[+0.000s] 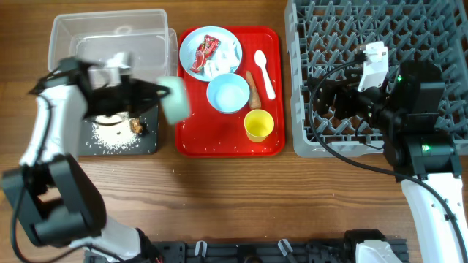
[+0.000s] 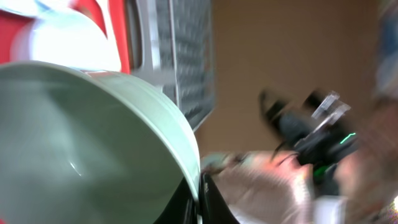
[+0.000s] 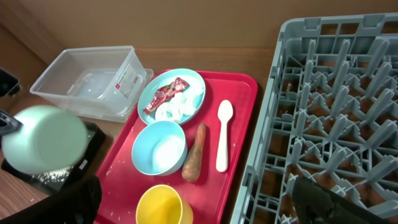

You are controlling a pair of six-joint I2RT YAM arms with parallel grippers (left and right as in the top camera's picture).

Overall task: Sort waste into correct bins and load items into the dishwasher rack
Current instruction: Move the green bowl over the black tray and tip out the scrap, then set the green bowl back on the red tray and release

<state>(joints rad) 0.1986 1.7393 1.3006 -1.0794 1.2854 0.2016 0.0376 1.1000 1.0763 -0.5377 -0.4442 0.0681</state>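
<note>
1. Overhead: the left gripper (image 1: 162,96) holds a mint bowl (image 1: 175,98), blurred, between the black tray (image 1: 150,140) and the red tray (image 1: 212,139). Crumbs (image 1: 110,137) and a dark lump (image 1: 137,126) lie in the black tray, with the tub (image 1: 73,33) behind it. On the red tray are a plate (image 1: 191,42) bearing wrapper (image 1: 205,55) and tissue (image 1: 223,64), a second bowl (image 1: 228,93), carrot (image 1: 254,88), spoon (image 1: 265,73) and cup (image 1: 259,125). The rack (image 1: 409,29) sits on the wooden surface (image 1: 241,197) to the right.
2. Left wrist: the jaws are pinching the bowl's rim.
3. Right wrist: the right gripper (image 3: 196,186) has its jaws spread wide, holding nothing, beside the rack's edge.
</note>
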